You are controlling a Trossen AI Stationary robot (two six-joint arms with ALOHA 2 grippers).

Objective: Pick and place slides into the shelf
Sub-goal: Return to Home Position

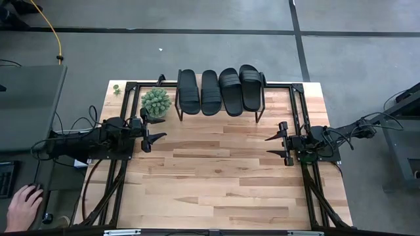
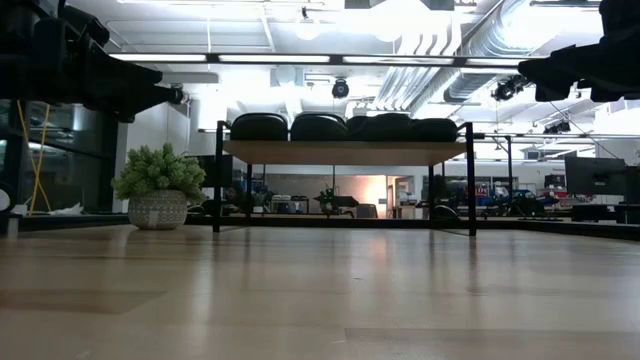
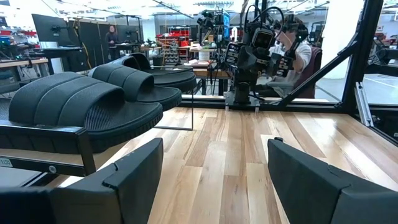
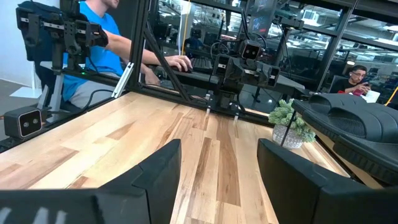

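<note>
Nearest, well in front of the shelf (image 2: 345,152), lies a broad stretch of bare butcher-block tabletop (image 1: 216,187). Off the table, far forward of the shelf and out past its left side, a person's hand (image 1: 23,206) shows by a dark desk.

Closer to the shelf hang the two arms, both above the wood and apart from the shelf. The left gripper (image 1: 154,141) sits in front of the shelf's left end and a little outside it. Its fingers (image 3: 124,180) are spread wide and aimed across toward the shelf's right side. The right gripper (image 1: 270,145) mirrors it in front of the shelf's right end, its fingers (image 4: 155,177) likewise spread wide and aimed toward the shelf's left side.

A small potted plant (image 1: 155,102) in a pale patterned pot stands on the table just beside the shelf's left legs.

All four black slides (image 1: 210,93) lie on the shelf's light wooden top. They are packed side by side, straps up, running front to back. The rightmost sits a little farther back than the other three. In the low view their rounded ends line the top's front edge.

Out past the shelf's left side, behind the left arm, a person in a blue shirt (image 4: 106,50) sits at a desk.
</note>
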